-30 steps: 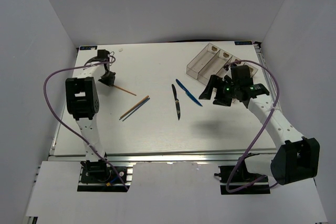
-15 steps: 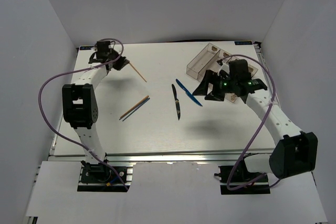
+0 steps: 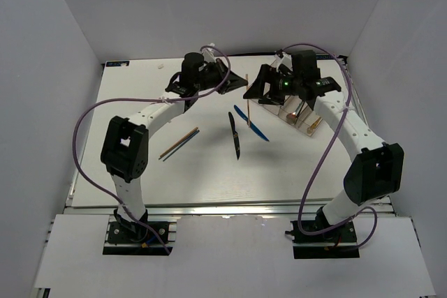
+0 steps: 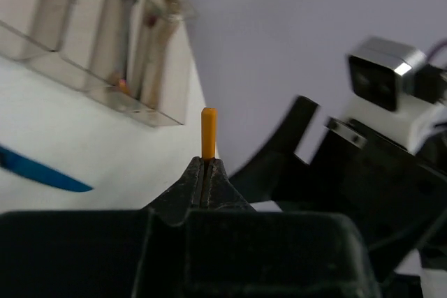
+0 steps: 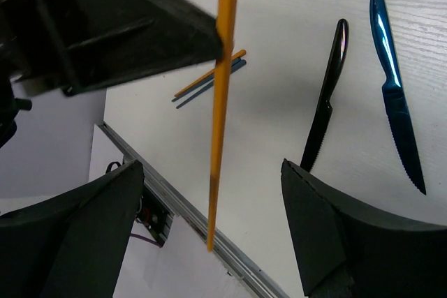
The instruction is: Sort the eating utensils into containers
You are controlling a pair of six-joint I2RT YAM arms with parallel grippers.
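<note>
My left gripper is shut on one orange-brown chopstick and holds it in the air at the back middle of the table. Its short end sticks out past the shut jaws. My right gripper is open right beside it. In the right wrist view the long end of the chopstick hangs between the open fingers without touching them. The clear tray lies under my right arm, partly hidden. A blue knife, a black knife and two chopsticks lie on the table.
The tray's compartments show in the left wrist view with some utensils inside; I cannot tell which. The knives lie below the right gripper. White walls stand close on three sides. The metal rail runs along the near edge.
My left arm has swung from the far left back corner to the back middle with the chopstick. My right gripper has moved back and left to meet it, open.
</note>
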